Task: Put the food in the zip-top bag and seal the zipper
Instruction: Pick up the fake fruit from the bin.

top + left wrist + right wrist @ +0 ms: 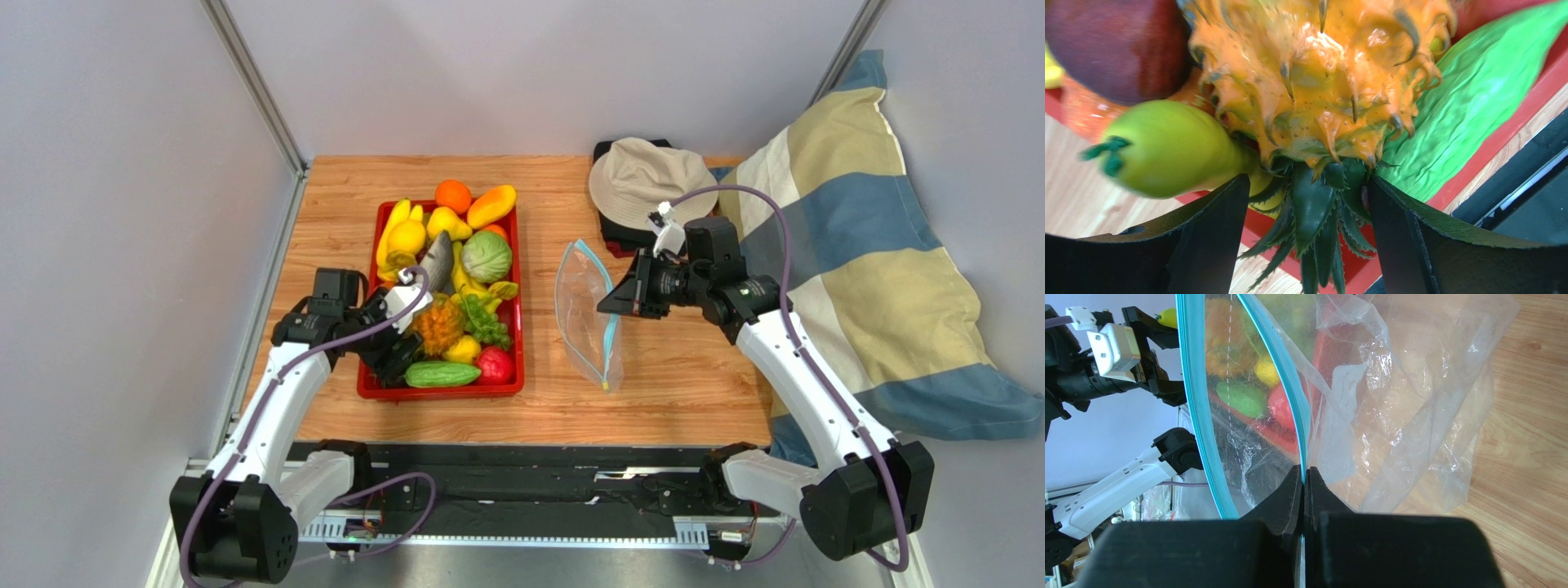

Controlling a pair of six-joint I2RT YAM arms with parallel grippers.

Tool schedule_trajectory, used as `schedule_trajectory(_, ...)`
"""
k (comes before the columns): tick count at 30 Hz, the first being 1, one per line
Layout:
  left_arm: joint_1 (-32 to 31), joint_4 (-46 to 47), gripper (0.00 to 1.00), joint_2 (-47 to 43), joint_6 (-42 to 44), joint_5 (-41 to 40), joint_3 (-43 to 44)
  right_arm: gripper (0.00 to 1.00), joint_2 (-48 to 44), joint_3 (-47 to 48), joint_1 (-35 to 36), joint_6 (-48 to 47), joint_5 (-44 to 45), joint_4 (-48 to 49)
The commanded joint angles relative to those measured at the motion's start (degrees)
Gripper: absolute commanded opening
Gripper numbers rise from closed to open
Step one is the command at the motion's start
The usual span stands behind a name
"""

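Observation:
The orange pineapple (1321, 79) lies in the red tray (521, 346) among the food, next to a yellow-green lemon (1168, 150), a green cucumber (1468, 104) and a red apple (496, 364). My left gripper (1309, 208) is open, one finger on each side of the pineapple's green crown; the top view shows it (411, 343) at the tray's near left. My right gripper (1304, 478) is shut on the blue-green zipper (1281, 361) of the clear zip-top bag (1413, 416). It holds the bag (586, 306) up on edge, mouth spread open towards the tray.
The tray also holds an orange (453, 195), a mango (491, 206), a cabbage (486, 257), bananas (393, 233) and green grapes (486, 321). A beige hat (644, 178) lies on a dark item at the back. A striped pillow (859, 270) fills the right side.

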Motion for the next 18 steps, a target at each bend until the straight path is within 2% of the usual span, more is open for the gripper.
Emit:
schedule_trajectory(1, 0.4, 3.6, 0.80, 2.0, 1.5, -0.2, -1.2, 0.00, 0.0, 0.2, 0.0, -0.8, -0.6, 1.6)
schedule_trajectory(7, 0.4, 6.4, 0.79, 4.2, 0.5, 0.0, -1.7, 0.00, 0.2, 0.4, 0.0, -0.7, -0.7, 1.6)
schedule_trajectory(10, 0.3, 6.5, 0.73, 4.5, 0.2, 0.2, -1.7, 0.00, 0.5, 0.6, 0.0, -0.9, -0.7, 1.3)
schedule_trajectory(11, 0.3, 5.0, 0.62, 4.2, 0.3, 0.3, -0.8, 0.00, 0.5, 0.7, 0.0, -1.0, -0.7, 1.3)
schedule_trajectory(13, 0.3, 2.2, 0.47, 2.6, 1.0, 1.2, 0.5, 0.00, 0.6, 0.7, 0.0, -1.0, -0.6, 1.2)
schedule_trajectory(14, 0.3, -0.9, 0.35, 2.0, 1.3, 1.9, 2.0, 0.00, 0.5, 0.7, 0.0, -1.0, -0.6, 1.2)
schedule_trajectory(16, 0.3, -4.4, 0.28, -0.5, 2.2, 2.8, 3.8, 0.00, 0.6, 0.6, 0.0, -1.1, -0.6, 1.2)
schedule_trajectory(18, 0.3, -9.1, 0.16, -2.7, 2.3, 3.5, 6.4, 0.00, 0.6, 0.6, 0.0, -1.2, -0.5, 1.2)
